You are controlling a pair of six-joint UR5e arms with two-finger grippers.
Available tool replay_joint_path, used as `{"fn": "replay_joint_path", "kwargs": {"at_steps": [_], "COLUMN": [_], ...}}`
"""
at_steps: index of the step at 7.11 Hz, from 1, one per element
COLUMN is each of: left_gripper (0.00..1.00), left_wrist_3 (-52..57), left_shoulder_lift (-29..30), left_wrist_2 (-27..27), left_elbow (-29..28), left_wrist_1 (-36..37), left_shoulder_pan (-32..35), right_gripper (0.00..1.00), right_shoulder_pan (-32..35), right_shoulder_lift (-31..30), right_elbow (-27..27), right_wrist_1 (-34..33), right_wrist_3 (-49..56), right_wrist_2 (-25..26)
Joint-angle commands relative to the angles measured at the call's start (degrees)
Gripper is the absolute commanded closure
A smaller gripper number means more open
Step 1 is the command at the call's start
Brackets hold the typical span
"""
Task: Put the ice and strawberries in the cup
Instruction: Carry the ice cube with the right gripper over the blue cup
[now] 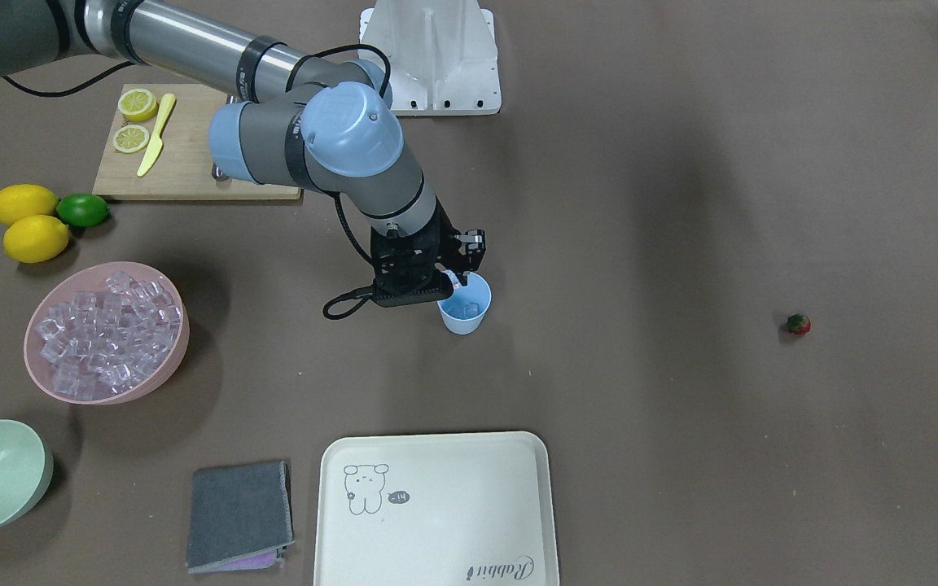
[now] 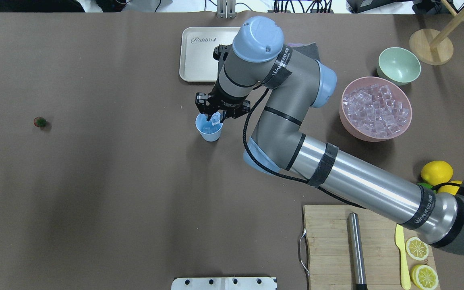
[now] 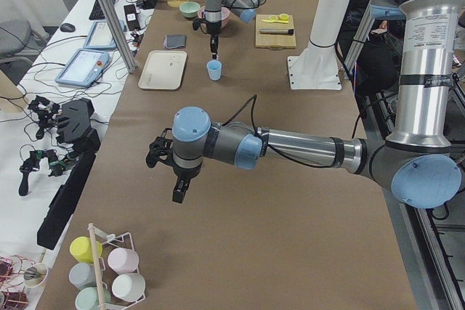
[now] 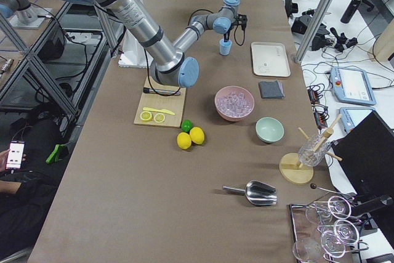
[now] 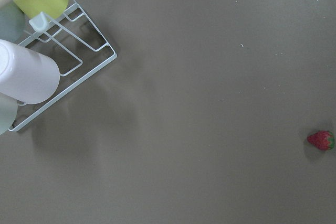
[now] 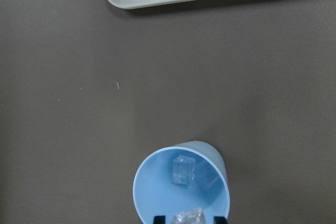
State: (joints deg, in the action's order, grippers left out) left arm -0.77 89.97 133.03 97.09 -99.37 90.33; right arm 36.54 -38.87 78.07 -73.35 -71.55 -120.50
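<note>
Right claw grips one ice cube just above cup, w/ two cubes inside. More ice in pink bowl. Strawberry lies well apart on surface. Left claw hangs above surface; open/closed can't tell.

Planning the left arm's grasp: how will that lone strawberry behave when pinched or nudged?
The strawberry looks tiny and tapered, so a nudge would probably roll it. It lies alone on the flat table, so nothing nearby would stop it. Likely very light.
</note>
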Motion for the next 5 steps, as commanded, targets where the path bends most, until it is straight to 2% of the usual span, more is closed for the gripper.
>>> {"fn": "replay_joint_path", "kwargs": {"at_steps": [1, 2, 3, 4, 5], "left_gripper": [0.02, 0.02, 0.02, 0.02, 0.02], "left_wrist_3": [-0.02, -0.02, -0.02, -0.02, -0.02], "left_shoulder_lift": [0.03, 0.12, 0.12, 0.12, 0.12], "left_wrist_2": [0.03, 0.03, 0.03, 0.03, 0.03], "left_elbow": [-0.06, -0.05, -0.05, -0.05, 0.03], "left_wrist_1": [-0.12, -0.12, -0.12, -0.12, -0.12], "left_shoulder_pan": [-0.06, -0.06, -0.06, -0.15, -0.15], "right_gripper": [1.00, 0.36, 0.06, 0.02, 0.02], "right_shoulder_pan": [-0.86, -0.95, -0.95, -0.69, 0.36], "right_shoulder_lift": [0.11, 0.55, 1.42, 1.43, 1.43], "right_elbow": [-0.19, -0.11, -0.11, -0.11, -0.11], "right_wrist_1": [0.05, 0.14, -0.21, -0.21, -0.21], "right_wrist_3": [-1.22, -1.92, -2.01, -2.80, -2.98], "right_wrist_2": [0.71, 1.14, 1.58, 1.50, 1.41]}}
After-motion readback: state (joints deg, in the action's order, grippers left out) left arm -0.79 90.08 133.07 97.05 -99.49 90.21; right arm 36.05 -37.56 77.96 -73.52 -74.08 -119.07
